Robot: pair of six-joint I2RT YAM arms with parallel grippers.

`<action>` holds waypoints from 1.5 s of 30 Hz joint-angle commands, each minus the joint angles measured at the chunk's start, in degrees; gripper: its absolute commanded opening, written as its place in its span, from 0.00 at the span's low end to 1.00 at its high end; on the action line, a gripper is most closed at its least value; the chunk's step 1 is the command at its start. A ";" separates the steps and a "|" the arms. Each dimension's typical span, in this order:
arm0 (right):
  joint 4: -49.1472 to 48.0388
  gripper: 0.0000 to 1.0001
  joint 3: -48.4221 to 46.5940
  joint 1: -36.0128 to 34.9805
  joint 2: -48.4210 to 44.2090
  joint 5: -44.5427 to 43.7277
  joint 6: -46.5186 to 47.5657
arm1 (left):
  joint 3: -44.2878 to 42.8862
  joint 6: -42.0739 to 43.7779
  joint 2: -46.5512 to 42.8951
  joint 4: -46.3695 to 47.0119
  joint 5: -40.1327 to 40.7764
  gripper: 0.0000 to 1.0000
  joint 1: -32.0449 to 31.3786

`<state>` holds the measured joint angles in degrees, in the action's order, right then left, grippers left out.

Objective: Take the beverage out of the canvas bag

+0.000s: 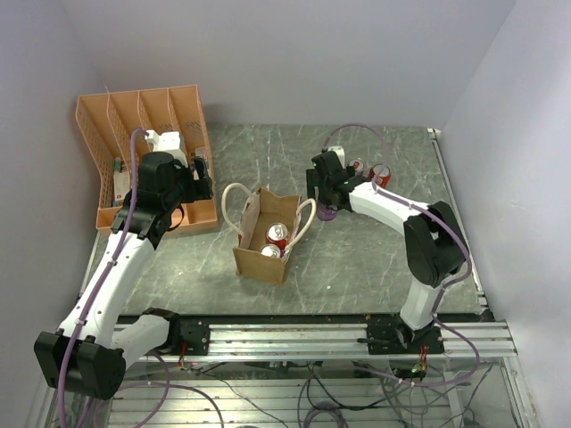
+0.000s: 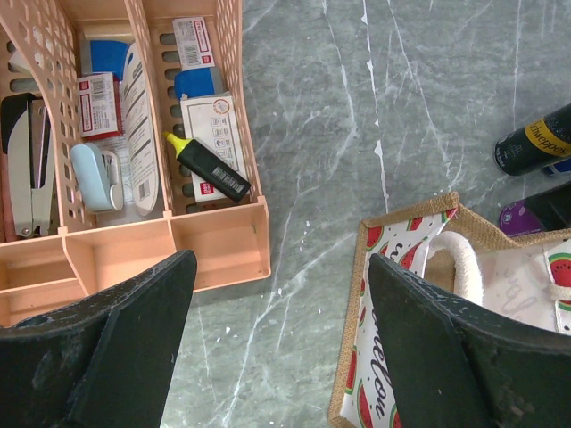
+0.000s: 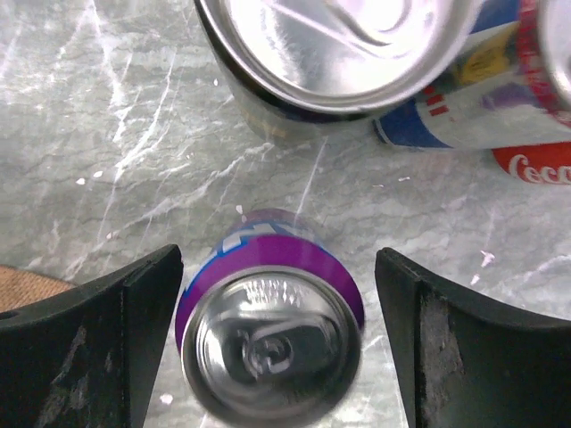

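Observation:
The canvas bag (image 1: 252,260) stands open mid-table with cream rope handles; two red-and-silver cans (image 1: 277,234) sit inside. In the left wrist view its watermelon-print lining and rim (image 2: 403,294) show at lower right. My right gripper (image 1: 319,192) is open just right of the bag. In the right wrist view a purple can (image 3: 272,330) stands upright on the table between the jaws of my right gripper (image 3: 278,348), with gaps on both sides. My left gripper (image 1: 202,175) is open and empty over the bare table (image 2: 281,357), between the rack and the bag.
An orange slotted file rack (image 1: 143,152) with stationery stands back left. Behind the purple can are a dark can (image 3: 335,53), a blue-white can (image 3: 464,107) and a red can (image 1: 381,175). A black can (image 2: 535,143) shows right of the bag.

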<state>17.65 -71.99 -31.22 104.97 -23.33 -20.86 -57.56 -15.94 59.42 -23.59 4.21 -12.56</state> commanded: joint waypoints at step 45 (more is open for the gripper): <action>-12.32 0.95 21.63 16.28 -14.06 10.99 -4.72 | -0.23 -0.41 -1.36 1.46 -0.81 0.89 -0.10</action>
<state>11.03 -48.49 -14.83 88.49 -17.54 -24.10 -57.56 -16.47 58.94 -23.57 3.33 -12.58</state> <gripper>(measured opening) 0.952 0.888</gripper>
